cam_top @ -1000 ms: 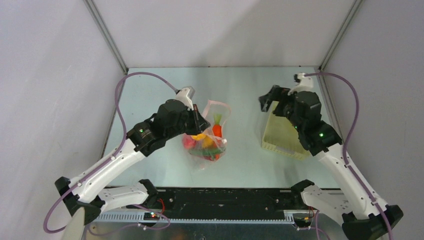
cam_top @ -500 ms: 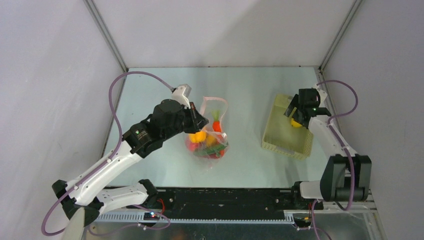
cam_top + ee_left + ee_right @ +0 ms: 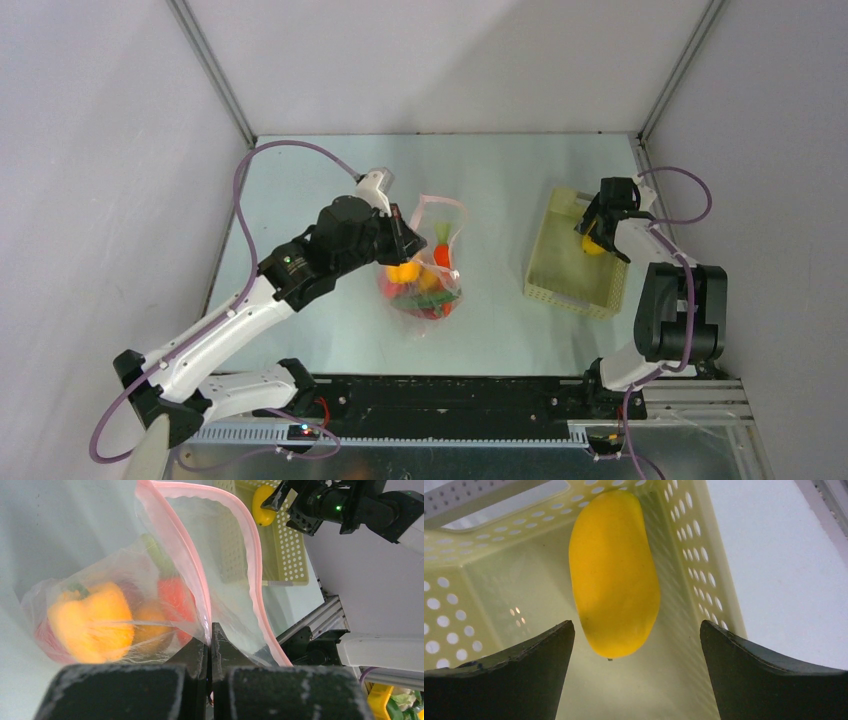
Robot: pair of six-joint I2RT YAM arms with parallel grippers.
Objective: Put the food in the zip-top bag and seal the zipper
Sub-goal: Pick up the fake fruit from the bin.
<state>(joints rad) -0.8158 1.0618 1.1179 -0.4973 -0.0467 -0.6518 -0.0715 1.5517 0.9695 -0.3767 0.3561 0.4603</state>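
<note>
The clear zip-top bag [image 3: 425, 270] lies mid-table with its pink zipper [image 3: 252, 570] gaping open. Inside are an orange pepper [image 3: 87, 617], a red piece [image 3: 175, 597] with a green stem, and other food. My left gripper [image 3: 403, 243] is shut on the bag's near mouth edge [image 3: 208, 630] and holds it up. A yellow oblong fruit [image 3: 614, 570] lies in the far right corner of the pale-yellow basket [image 3: 560, 275]; it also shows in the top view [image 3: 594, 243]. My right gripper [image 3: 636, 645] is open, fingers straddling the fruit's near end, not touching it.
The basket's perforated walls [image 3: 684, 565] close in on the right gripper. The enclosure's right wall [image 3: 760, 200] stands just past the basket. The black rail [image 3: 450, 400] runs along the table's near edge.
The right arm swung from above the basket down into its far corner over the yellow fruit. The left gripper kept hold of the bag, shifting it slightly.
</note>
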